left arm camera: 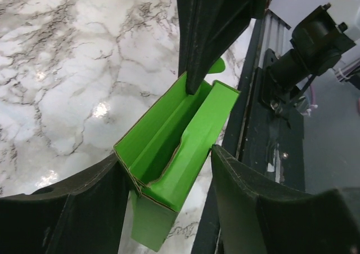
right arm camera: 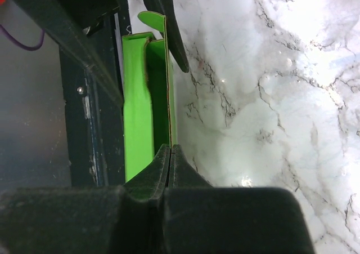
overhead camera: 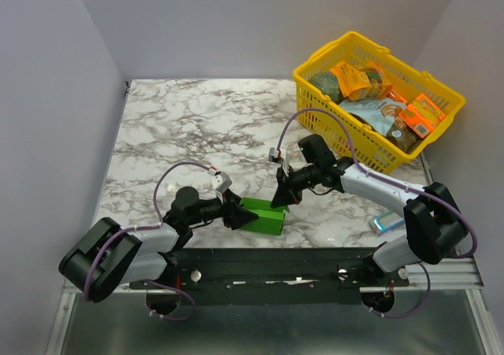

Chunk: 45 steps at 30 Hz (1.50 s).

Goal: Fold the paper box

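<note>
The paper box is a small bright green open-topped box held up off the table near its front edge. In the left wrist view the box shows its hollow inside and an inner flap leaning in. My left gripper is open with its jaws on either side of the box's near end; the left finger touches the box's corner. My right gripper is shut, pinching the upper edge of the box's far side wall. The box also shows in the right wrist view.
A yellow plastic basket full of packets stands at the back right. A blue-and-white pack lies by the right arm's base. The black mounting rail runs along the near edge, right beside the box.
</note>
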Available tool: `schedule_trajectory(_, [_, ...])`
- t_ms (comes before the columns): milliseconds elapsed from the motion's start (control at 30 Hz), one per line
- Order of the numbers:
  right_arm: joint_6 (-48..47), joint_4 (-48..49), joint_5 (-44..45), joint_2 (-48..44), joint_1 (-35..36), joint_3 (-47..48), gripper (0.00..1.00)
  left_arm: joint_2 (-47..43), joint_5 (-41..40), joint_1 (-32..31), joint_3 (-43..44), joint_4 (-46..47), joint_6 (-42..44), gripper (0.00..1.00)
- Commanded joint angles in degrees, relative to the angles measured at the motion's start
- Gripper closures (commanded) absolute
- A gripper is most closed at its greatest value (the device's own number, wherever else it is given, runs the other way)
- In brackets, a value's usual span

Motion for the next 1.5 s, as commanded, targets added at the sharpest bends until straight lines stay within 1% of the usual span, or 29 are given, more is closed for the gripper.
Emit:
schedule_trajectory(0, [-0.7,-0.5,-3.2,-0.1,0.4,2.2,0.97,-0.9,6.3,-0.4,-0.6,1.5,-2.6,0.34])
schedule_trajectory(100, [-0.6,-0.8,-3.5,-0.3,0.4,2.2,0.97,0.7,7.7,-0.6,-0.1,2.4,-3.4,0.33])
schedule_trajectory(300, [-0.5,-1.0,-3.2,-1.2,0.4,2.6,0.98,3.6,9.5,-1.9,0.0,4.9,-5.4,0.28])
schedule_trajectory(400, [-0.5,-1.1,-2.7,-1.2,0.3,2.6,0.98,3.7,9.5,-2.5,-0.3,5.0,-5.5,0.28])
schedule_trajectory(467, [-0.4,-1.1,-2.5,-1.1,0.3,2.7,0.98,3.7,9.4,-2.9,-0.4,4.9,-5.5,0.31])
schedule_trajectory(500, [-0.4,-1.1,-2.4,-1.1,0.3,2.7,0.98,3.8,9.4,-3.0,-0.3,4.8,-5.5,0.33])
schedule_trajectory(533, [-0.3,-1.1,-2.3,-1.1,0.3,2.7,0.98,3.9,9.2,-3.2,-0.3,4.6,-5.3,0.43])
schedule_trajectory(633, [0.0,-1.1,-1.9,-1.2,0.3,2.8,0.98,4.4,9.3,-3.6,-0.1,4.5,-5.3,0.58])
schedule_trajectory(767, [2.4,-1.2,1.4,-1.0,0.3,3.5,0.94,2.5,8.1,-3.9,-0.1,2.9,-4.2,0.68])
schedule_trajectory(800, [3.4,-1.4,2.3,-1.0,0.2,4.0,0.92,1.7,7.7,-3.9,-0.1,2.2,-3.7,0.7])
schedule_trajectory(833, [5.2,-2.2,3.2,-1.1,0.3,4.7,0.86,0.8,7.1,-4.0,-0.2,0.4,-3.3,0.73])
schedule_trajectory(867, [6.7,-2.3,6.5,-2.0,0.3,4.8,0.8,-1.6,5.2,-4.1,-0.2,-0.9,-2.7,0.73])
schedule_trajectory(900, [8.0,-2.6,7.6,-2.5,0.3,5.3,0.72,-3.2,4.0,-4.1,0.1,-2.5,-0.8,0.73])
schedule_trajectory(933, [10.0,-4.0,9.0,-3.3,0.2,6.0,0.53,-4.9,2.6,-4.8,0.2,-7.2,0.4,0.74])
schedule_trajectory(967, [11.1,-4.5,13.2,-5.4,0.2,6.3,0.47,-8.9,-1.8,-5.2,0.5,-10.1,2.1,0.74])
schedule_trajectory(1000, [13.6,-5.3,15.6,-6.5,0.2,6.5,0.43,-10.9,-4.1,-5.8,1.6,-13.3,5.5,0.74])
schedule_trajectory(1033, [16.5,-7.1,18.3,-7.9,0.2,6.8,0.39,-13.1,-7.2,-6.4,2.2,-19.1,7.4,0.74])
schedule_trajectory(1067, [17.7,-8.0,23.9,-9.1,0.2,7.2,0.37,-16.8,-10.2,-8.5,2.8,-21.8,9.2,0.74])
schedule_trajectory(1100, [18.4,-8.6,25.4,-11.9,0.2,7.3,0.36,-18.6,-16.0,-9.5,3.7,-23.4,10.7,0.74])
schedule_trajectory(1133, [19.2,-10.8,26.6,-13.3,0.2,7.5,0.36,-20.0,-18.5,-10.5,4.1,-26.2,13.9,0.75])
schedule_trajectory(1167, [19.1,-11.5,28.1,-14.7,0.2,7.5,0.36,-22.1,-21.1,-13.2,4.5,-27.6,15.4,0.75])
schedule_trajectory(1200, [18.5,-12.0,29.1,-18.0,0.2,7.4,0.36,-22.8,-26.6,-14.7,5.8,-28.9,17.3,0.75])
schedule_trajectory(1233, [18.3,-13.5,30.3,-19.4,0.2,7.4,0.37,-23.3,-29.1,-16.5,6.1,-30.5,20.3,0.77])
schedule_trajectory(1267, [18.0,-14.0,32.8,-21.2,0.2,7.3,0.37,-23.6,-31.7,-18.2,6.4,-30.8,22.0,0.77])
schedule_trajectory(1300, [17.6,-14.3,33.7,-22.7,0.2,6.6,0.38,-23.4,-33.6,-21.3,6.9,-31.0,23.3,0.77])
schedule_trajectory(1333, [16.8,-14.7,34.6,-25.5,0.2,6.3,0.39,-23.2,-37.5,-22.5,7.2,-31.5,24.4,0.77])
schedule_trajectory(1400, [15.8,-15.6,35.9,-27.2,0.2,5.6,0.43,-21.7,-39.5,-24.9,7.7,-31.3,26.3,0.77])
schedule_trajectory(1433, [14.9,-16.9,36.2,-27.6,0.2,5.6,0.48,-21.1,-40.1,-25.3,8.0,-31.2,26.3,0.77])
schedule_trajectory(1467, [14.3,-17.6,36.0,-27.3,0.3,5.6,0.5,-20.3,-40.2,-25.6,8.1,-31.3,27.9,0.77])
